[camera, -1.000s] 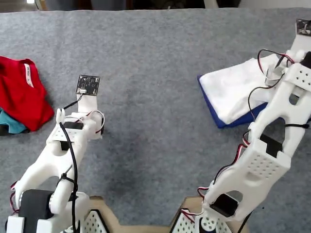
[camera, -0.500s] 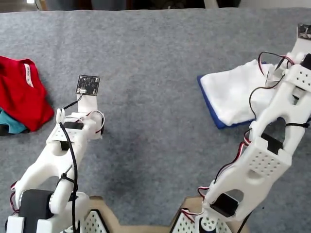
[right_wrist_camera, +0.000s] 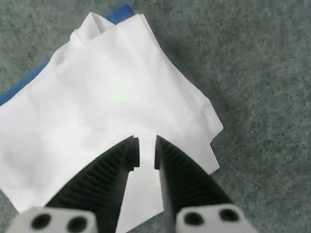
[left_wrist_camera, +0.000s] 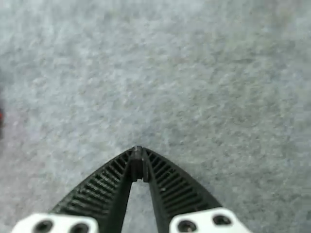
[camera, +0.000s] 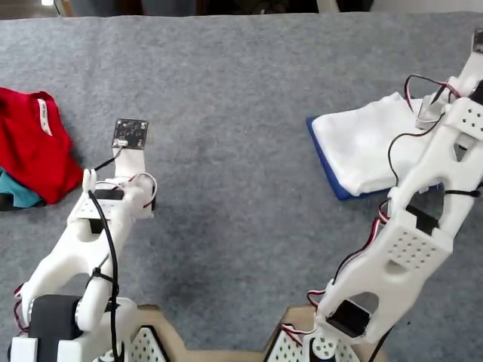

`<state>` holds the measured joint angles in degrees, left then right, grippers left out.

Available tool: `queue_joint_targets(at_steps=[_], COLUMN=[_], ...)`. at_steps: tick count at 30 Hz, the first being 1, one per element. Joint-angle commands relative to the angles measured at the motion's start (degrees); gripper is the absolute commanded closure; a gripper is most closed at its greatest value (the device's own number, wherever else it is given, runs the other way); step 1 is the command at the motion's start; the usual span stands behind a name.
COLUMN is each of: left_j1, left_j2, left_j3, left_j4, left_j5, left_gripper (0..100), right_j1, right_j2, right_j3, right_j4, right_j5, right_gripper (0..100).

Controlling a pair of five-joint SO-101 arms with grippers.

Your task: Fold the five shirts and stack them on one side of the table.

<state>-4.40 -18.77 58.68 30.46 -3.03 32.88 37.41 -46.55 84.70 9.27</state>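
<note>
A folded white shirt (camera: 362, 147) lies on a folded blue shirt (camera: 343, 188) at the table's right side. A crumpled red shirt (camera: 30, 143) lies at the left edge, over a teal shirt (camera: 15, 194). My right gripper (right_wrist_camera: 146, 153) hangs just above the white shirt (right_wrist_camera: 97, 97), open by a narrow gap with nothing between its fingers; a blue shirt edge (right_wrist_camera: 24, 83) peeks out beyond. My left gripper (left_wrist_camera: 137, 162) is shut and empty over bare grey cloth, to the right of the red shirt. The left arm (camera: 98, 219) stands at front left.
The table (camera: 241, 90) is covered in grey felt-like cloth, with a wide bare stretch between the two shirt piles. The right arm (camera: 415, 234) rises from the front edge and leans over the white and blue pile. Both arm bases sit at the near edge.
The left arm has shifted slightly left, toward the red shirt. The right arm has drifted a little toward the table's right edge. The white shirt's near edge now covers more of the blue shirt; the other shirts have not moved.
</note>
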Motion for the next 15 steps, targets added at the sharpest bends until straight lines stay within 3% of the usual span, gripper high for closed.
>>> queue_joint_targets(at_steps=[1, 9, 15], left_j1=[-2.86, -9.19, -17.98], left_j2=[-2.2, -2.29, -2.29], left_j3=[-4.53, -16.13, -35.74], left_j4=[4.48, 13.63, 31.74], left_j5=[-1.49, -5.89, -5.89], left_gripper=[97, 97, 97], right_j1=[2.46, 1.32, -4.92], right_j2=[3.91, 8.13, 3.65], right_j3=[-2.24, -2.59, -8.57], right_j4=[-4.22, -8.79, 2.64], right_j5=[-2.11, -2.11, -1.67], right_gripper=[98.3, 98.2, 98.1])
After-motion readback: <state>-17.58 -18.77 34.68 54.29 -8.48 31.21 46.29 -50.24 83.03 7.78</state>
